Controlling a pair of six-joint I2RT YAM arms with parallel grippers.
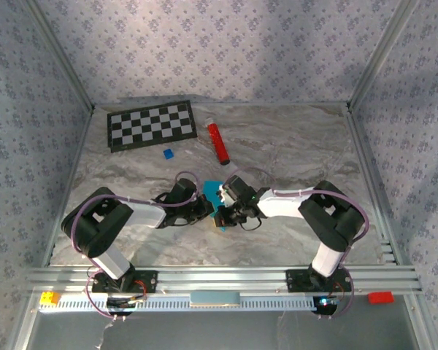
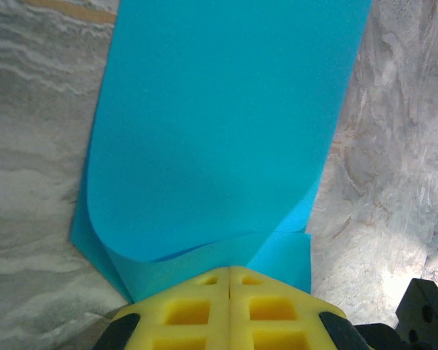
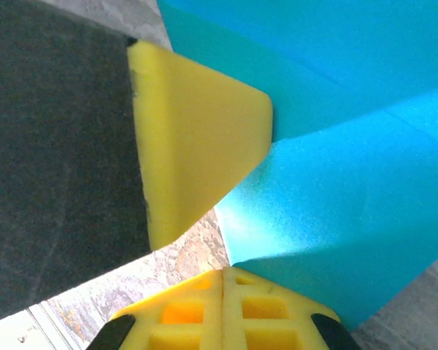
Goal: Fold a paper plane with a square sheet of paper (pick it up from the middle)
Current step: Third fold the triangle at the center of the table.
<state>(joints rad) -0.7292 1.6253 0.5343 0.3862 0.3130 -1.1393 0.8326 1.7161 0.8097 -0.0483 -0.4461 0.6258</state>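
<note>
The square sheet of paper (image 1: 211,190) is bright cyan and sits between the two arms at mid-table, bent over on itself. In the left wrist view the paper (image 2: 226,124) curls up and away from my left gripper (image 2: 228,268), whose yellow fingers are pressed together with the paper's near edge running into their tips. My right gripper (image 3: 225,271) is also shut, with a corner of the paper (image 3: 336,197) meeting its tips. The left gripper's finger (image 3: 197,138) touches the fold just ahead. From above, the left gripper (image 1: 206,210) and right gripper (image 1: 220,219) almost meet.
A checkerboard (image 1: 150,125) lies at the back left. A red cylinder (image 1: 218,141) and a tiny dark-blue block (image 1: 168,153) lie behind the paper. Metal frame posts and patterned walls close in the marble table (image 1: 299,146). A rail (image 1: 219,277) runs along the near edge.
</note>
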